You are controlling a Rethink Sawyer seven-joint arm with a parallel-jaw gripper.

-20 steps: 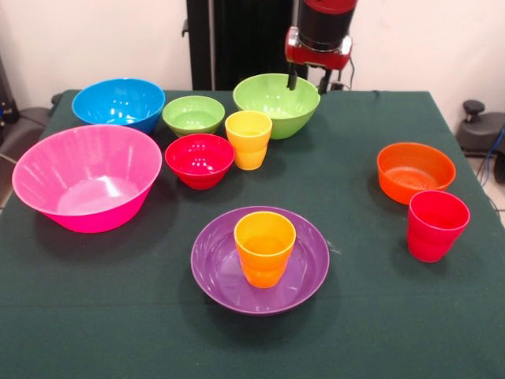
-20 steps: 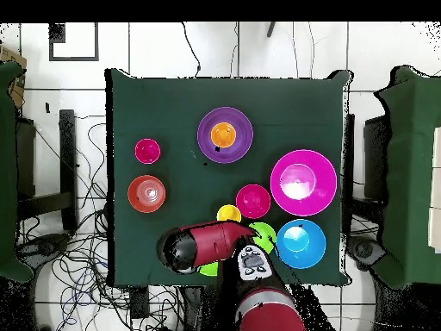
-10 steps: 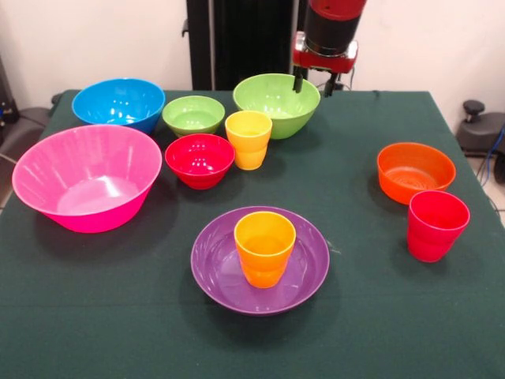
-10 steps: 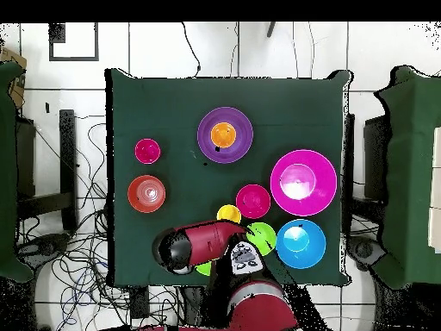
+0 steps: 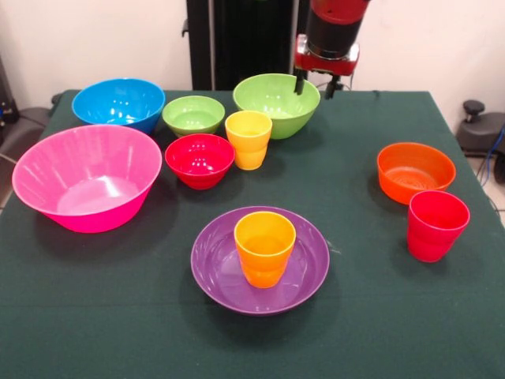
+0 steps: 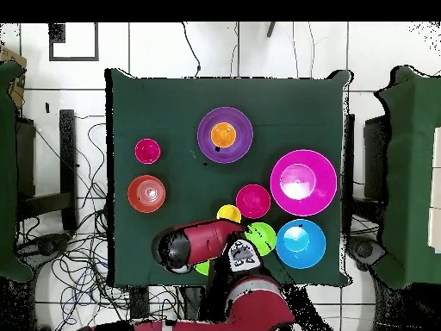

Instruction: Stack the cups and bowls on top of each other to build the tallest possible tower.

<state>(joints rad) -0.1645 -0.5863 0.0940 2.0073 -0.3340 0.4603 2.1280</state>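
The orange cup (image 5: 264, 246) stands upright in the shallow purple bowl (image 5: 304, 276) at the table's near middle, also in the overhead view (image 6: 223, 134). The yellow cup (image 5: 248, 138) stands beside the small red bowl (image 5: 199, 159). The red cup (image 5: 436, 223) stands next to the small orange bowl (image 5: 414, 170) at the right. The pink bowl (image 5: 85, 175), blue bowl (image 5: 118, 103), small green bowl (image 5: 193, 114) and large lime bowl (image 5: 272, 101) stand apart. My gripper (image 5: 314, 85) hangs open and empty above the lime bowl's far right rim.
The green table (image 5: 355, 316) carries everything. In the overhead view the red arm (image 6: 202, 244) covers most of the lime bowl. The black pedestal (image 5: 237, 39) stands behind the far edge. Cables lie on the floor around the table.
My gripper has sunk a little and shifted right in the front view. The cups and bowls have not moved.
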